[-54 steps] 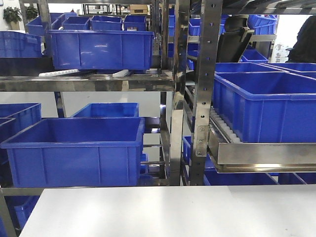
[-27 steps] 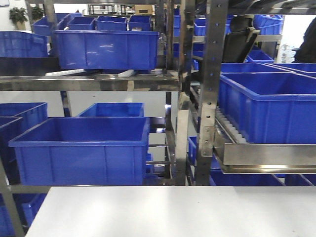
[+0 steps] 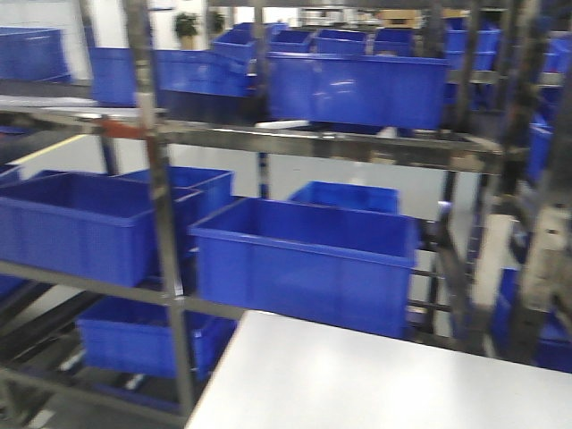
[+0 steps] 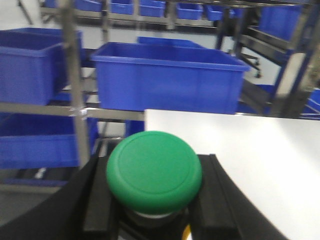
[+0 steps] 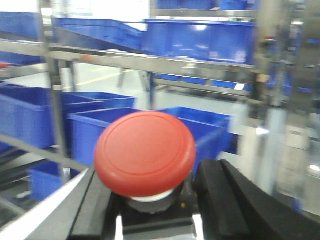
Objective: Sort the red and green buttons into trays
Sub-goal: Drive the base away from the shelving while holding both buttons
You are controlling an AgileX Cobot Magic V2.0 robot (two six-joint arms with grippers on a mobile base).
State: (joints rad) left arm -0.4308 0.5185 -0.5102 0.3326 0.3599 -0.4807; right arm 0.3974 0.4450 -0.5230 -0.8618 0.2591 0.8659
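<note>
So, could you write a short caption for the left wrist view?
The left gripper holds the green button; white table and blue crates beyond.

Smeared throughout in the front view — steel rack (image 3: 161,268) and blue crates (image 3: 308,259) soft-edged, the white table (image 3: 375,384) cut by the bottom and right edges. Mostly hidden under its own cap and clipped by the lower edge of the left wrist view: the base of the green button (image 4: 154,170), along with the lower lengths of the left gripper (image 4: 156,162) fingers (image 4: 100,200). Same in the right wrist view — red button (image 5: 145,152) base tucked under the cap, right gripper (image 5: 152,169) fingers (image 5: 220,200) cut at the frame's foot.
</note>
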